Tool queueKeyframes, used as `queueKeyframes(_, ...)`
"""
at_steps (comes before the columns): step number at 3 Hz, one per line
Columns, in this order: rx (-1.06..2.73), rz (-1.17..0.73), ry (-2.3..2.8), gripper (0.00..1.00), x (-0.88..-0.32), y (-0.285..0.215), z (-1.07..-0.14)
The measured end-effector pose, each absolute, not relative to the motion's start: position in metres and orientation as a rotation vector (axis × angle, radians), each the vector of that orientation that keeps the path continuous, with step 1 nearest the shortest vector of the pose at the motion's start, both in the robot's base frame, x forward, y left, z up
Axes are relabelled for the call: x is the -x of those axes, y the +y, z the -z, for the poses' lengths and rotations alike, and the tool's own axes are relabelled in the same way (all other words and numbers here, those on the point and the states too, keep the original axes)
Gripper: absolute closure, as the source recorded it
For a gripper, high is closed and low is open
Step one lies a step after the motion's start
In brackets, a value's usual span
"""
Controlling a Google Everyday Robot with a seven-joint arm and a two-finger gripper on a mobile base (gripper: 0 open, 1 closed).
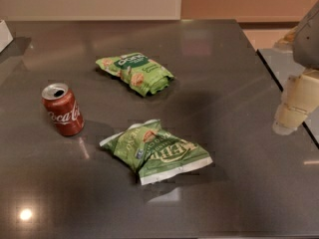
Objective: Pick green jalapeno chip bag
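The green jalapeno chip bag [158, 152] lies flat on the dark grey table [224, 73], near the front middle. It is olive green with a white edge strip, pale cream lettering and a small blue mark. My gripper [295, 106] shows at the right edge of the view, pale cream blocks under a grey arm part. It hangs well to the right of the bag, apart from it, and holds nothing that I can see.
A smaller, brighter green bag [135, 72] with a dark green label patch lies farther back. A red Coca-Cola can [62, 109] stands upright at the left. The table's right edge [286, 96] runs under the gripper, with a second surface beyond.
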State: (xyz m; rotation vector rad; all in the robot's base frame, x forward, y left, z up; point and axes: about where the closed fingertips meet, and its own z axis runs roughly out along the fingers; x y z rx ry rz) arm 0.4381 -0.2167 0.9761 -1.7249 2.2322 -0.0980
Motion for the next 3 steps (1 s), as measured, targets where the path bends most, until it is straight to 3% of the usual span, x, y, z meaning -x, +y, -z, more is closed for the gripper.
queueKeyframes(1,1.725,0.099,2.227,0.00,-0.438,-0.215,-0.977)
queueKeyframes(3,1.791,-0.005,2.170,0.00,-0.435,-0.161,-0.959)
